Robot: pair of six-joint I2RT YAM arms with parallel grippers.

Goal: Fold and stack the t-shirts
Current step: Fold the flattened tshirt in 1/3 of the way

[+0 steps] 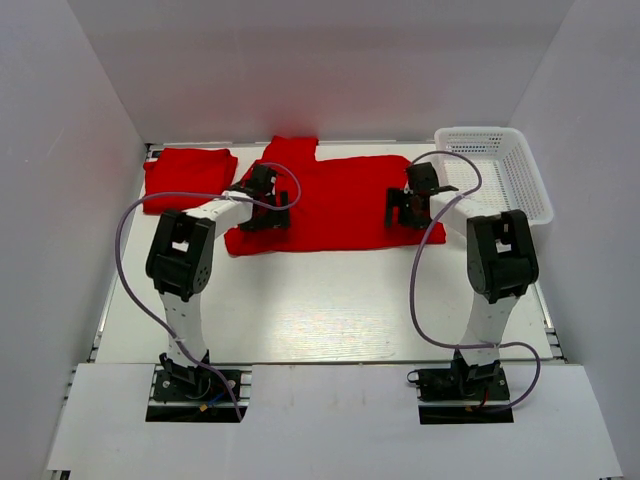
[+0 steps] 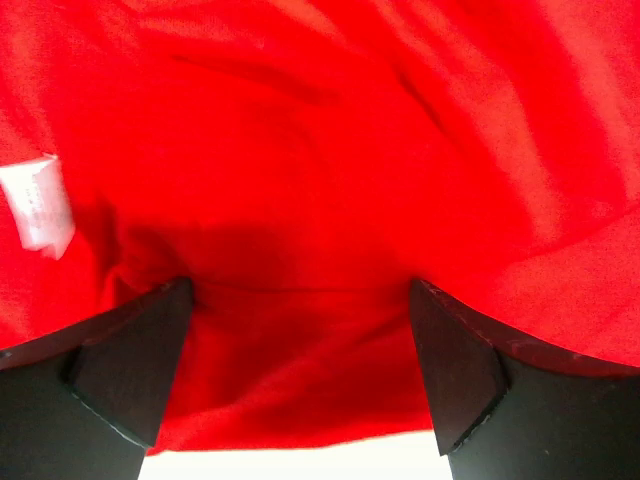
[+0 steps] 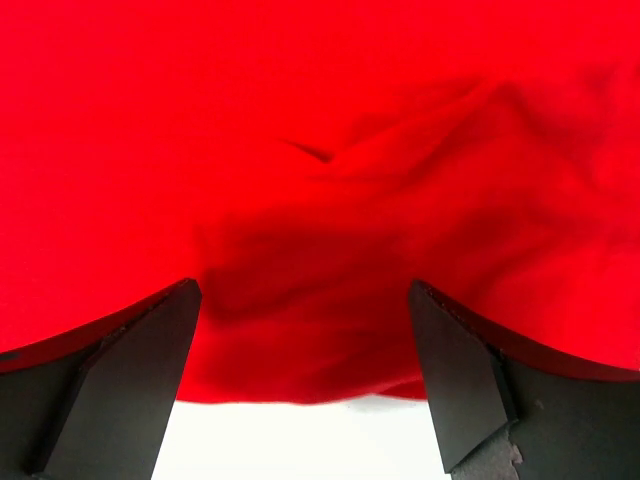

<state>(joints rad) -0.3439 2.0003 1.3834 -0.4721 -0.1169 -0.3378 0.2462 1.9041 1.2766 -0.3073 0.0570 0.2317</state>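
Roughly halfway: one folded t-shirt [image 1: 190, 172] lies well left of the white basket [image 1: 492, 133] and looks done, while a second t-shirt [image 1: 335, 205] lies spread just left of the basket, its folding and stacking pending. Left gripper [image 1: 266, 212] and right gripper [image 1: 408, 210] hover over that shirt, jaws wide, holding nothing — the basket shows nothing inside.

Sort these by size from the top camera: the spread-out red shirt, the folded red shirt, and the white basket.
1. Spread-out red shirt
2. White basket
3. Folded red shirt, only a little smaller than the basket.
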